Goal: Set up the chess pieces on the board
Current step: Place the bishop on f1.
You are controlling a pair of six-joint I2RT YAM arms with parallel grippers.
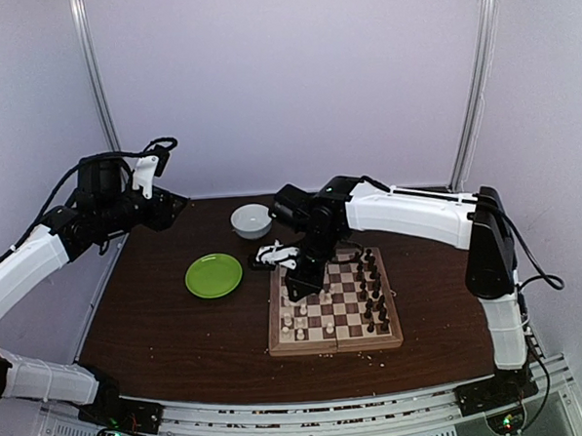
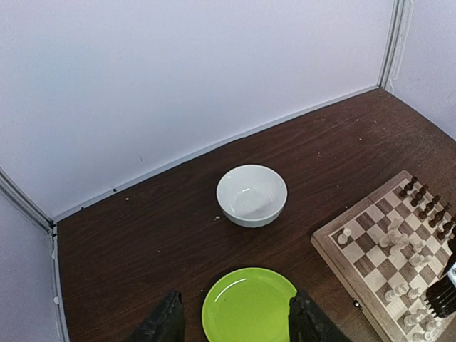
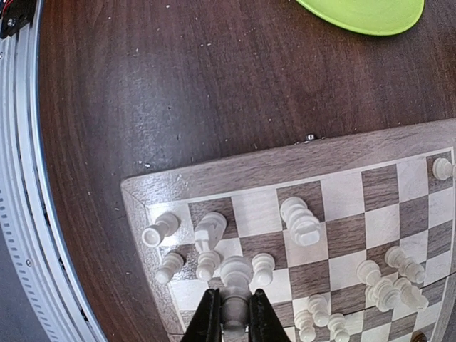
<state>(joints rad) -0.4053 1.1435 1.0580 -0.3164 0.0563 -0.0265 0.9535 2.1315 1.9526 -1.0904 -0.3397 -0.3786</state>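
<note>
A round green plate (image 1: 214, 276) lies flat on my dark brown desk (image 1: 151, 333), left of centre. Beyond it, a little to the right and near the far wall, a white bowl (image 1: 251, 220) stands upright, apart from the plate. Pale crumbs (image 2: 217, 217) speckle the wood.

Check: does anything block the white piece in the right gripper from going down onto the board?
Nothing visible lies beneath the white piece in the right gripper, but standing white pieces crowd it on both sides on the board.

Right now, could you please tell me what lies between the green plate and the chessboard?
Nothing lies there, only bare dark tabletop, as the right wrist view shows most clearly.
</note>
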